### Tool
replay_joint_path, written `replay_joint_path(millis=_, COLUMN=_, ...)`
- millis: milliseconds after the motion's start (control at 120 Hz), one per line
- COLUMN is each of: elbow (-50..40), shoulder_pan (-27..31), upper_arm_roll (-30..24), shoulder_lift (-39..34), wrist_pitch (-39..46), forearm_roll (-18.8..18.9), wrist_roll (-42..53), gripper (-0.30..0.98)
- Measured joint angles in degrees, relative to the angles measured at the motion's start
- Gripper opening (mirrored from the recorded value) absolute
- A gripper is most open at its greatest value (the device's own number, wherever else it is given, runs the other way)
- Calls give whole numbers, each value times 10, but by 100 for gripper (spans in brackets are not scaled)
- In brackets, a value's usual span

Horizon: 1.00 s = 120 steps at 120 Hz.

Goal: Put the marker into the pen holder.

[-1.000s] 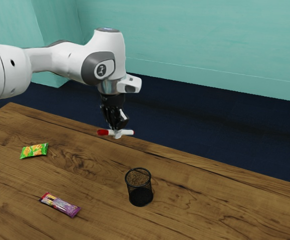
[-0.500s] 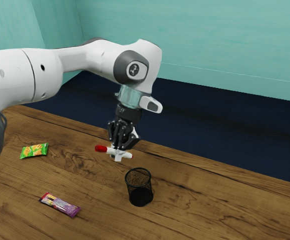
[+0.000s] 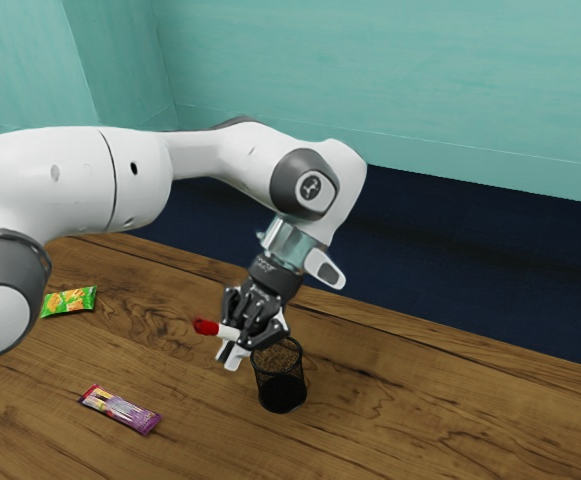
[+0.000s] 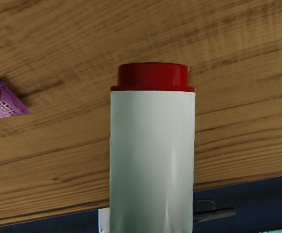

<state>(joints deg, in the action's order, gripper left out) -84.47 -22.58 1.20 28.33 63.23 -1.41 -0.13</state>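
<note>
A: where's the marker point(image 3: 227, 332) rn?

B: just L of ctr in the ext view, jaws closed on it, red end pointing L. pen holder's point(image 3: 282, 393) standing on the table point(image 3: 430, 410) below & right of it in frame.

A: k, other stuff?

B: yep, green pkt point(image 3: 69, 301) at left, purple pkt point(image 3: 120, 409) lower L.

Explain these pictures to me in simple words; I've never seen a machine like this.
This is one white robot arm with a black gripper at its end. The exterior view comes from a camera beside the arm; the wrist view comes from one on the arm's hand, so the held marker looks huge there.

On the wooden table are a black mesh pen holder, a purple packet and a green packet. The red-and-white marker is outside the holder, gripped above the table.
</note>
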Motion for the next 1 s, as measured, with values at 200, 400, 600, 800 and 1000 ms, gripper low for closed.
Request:
replay_joint_path(millis=200, elbow=8, shoulder_pan=0, upper_arm_roll=0, shoulder_lift=33, wrist_pitch=-2, forearm_roll=-1, wrist_roll=-9, gripper=-5)
replay_joint_path(millis=400, elbow=40, shoulder_pan=3, upper_arm_roll=0, shoulder_lift=53, wrist_pitch=2, forearm_roll=0, wrist_roll=-13, gripper=-5)
replay_joint_path(millis=600, elbow=77, shoulder_pan=23, upper_arm_roll=0, shoulder_lift=83, wrist_pitch=10, forearm_roll=2, wrist_roll=-15, gripper=-5)
replay_joint_path(millis=800, elbow=76, shoulder_pan=33, upper_arm_roll=0, shoulder_lift=107, wrist_pitch=26, forearm_roll=3, wrist_roll=-12, gripper=-5)
replay_joint_path(millis=1000, elbow=77, shoulder_pan=33, upper_arm_roll=0, shoulder_lift=122, wrist_pitch=37, forearm_roll=3, wrist_roll=-8, gripper=-5)
